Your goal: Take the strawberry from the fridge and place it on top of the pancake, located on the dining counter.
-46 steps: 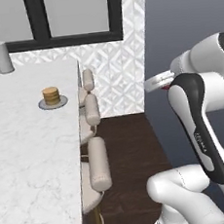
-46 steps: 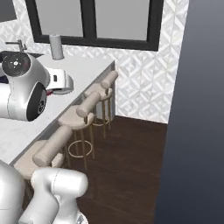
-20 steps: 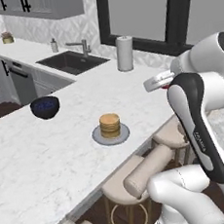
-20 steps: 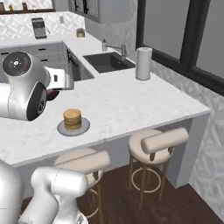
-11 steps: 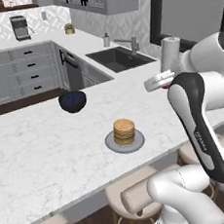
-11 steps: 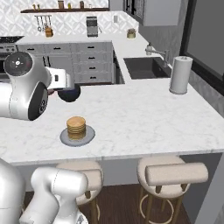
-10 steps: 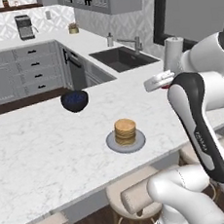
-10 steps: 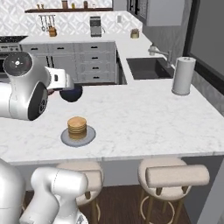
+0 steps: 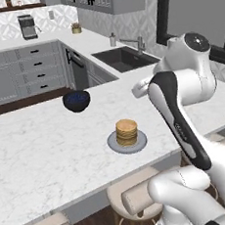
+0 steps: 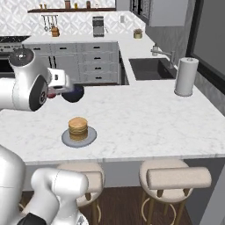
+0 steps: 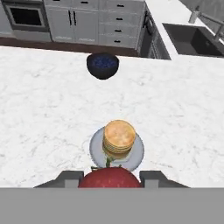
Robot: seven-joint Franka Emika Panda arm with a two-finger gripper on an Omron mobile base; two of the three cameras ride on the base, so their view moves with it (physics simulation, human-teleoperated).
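A home kitchen, rendered rather than real. Grey drawer cabinets [image 10: 85,61] with black handles along the wall, a dark sink [image 9: 122,58] with a tap [image 10: 161,52], a coffee machine [image 10: 98,26] (small, at the far wall) and an oven [image 11: 25,16]. In front, a white marbled dining counter [image 10: 145,118] with beige stools [image 10: 178,178], a paper towel roll [image 10: 185,76], a dark blue bowl [image 9: 77,100].

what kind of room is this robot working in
A rendered home kitchen, by the look of it: a white marbled dining counter with stools, a sink with a faucet set in the worktop, and grey drawer cabinets along the wall. A pancake stack sits on the counter.
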